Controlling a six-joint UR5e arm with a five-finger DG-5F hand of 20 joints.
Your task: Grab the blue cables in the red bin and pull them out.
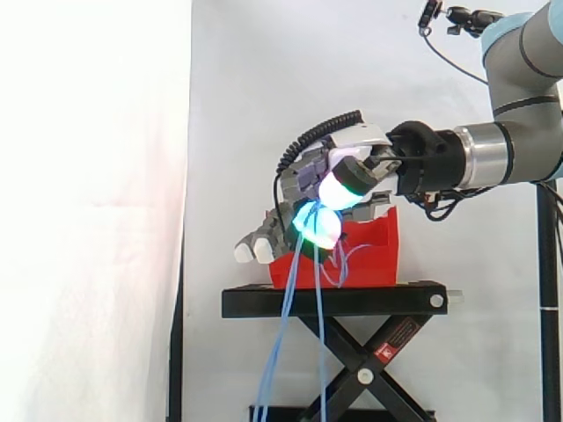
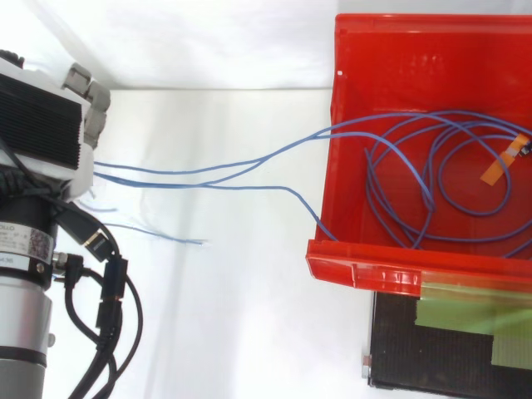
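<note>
Grasp made: hand (image 1: pixel 352 180) pinches the blue cables (image 2: pixel 166 185) between curled glowing pads, well out from the red bin (image 2: pixel 366 270). Several strands hang out past the black stand (image 1: pixel 334 301). Most loops lie coiled inside the bin, so pull-out is judged partly done.

This is a robotics lab test bay. A black scissor-lift stand (image 1: pixel 369 301) sits before a plain white curtain (image 1: pixel 246 105) and carries a red bin (image 1: pixel 374 255) on top. From the stand's right an industrial robot arm (image 1: pixel 519 97) reaches in. A black pole (image 1: pixel 550 308) rises right of the stand, with a black clamp mount (image 1: pixel 466 18) high above.
</note>
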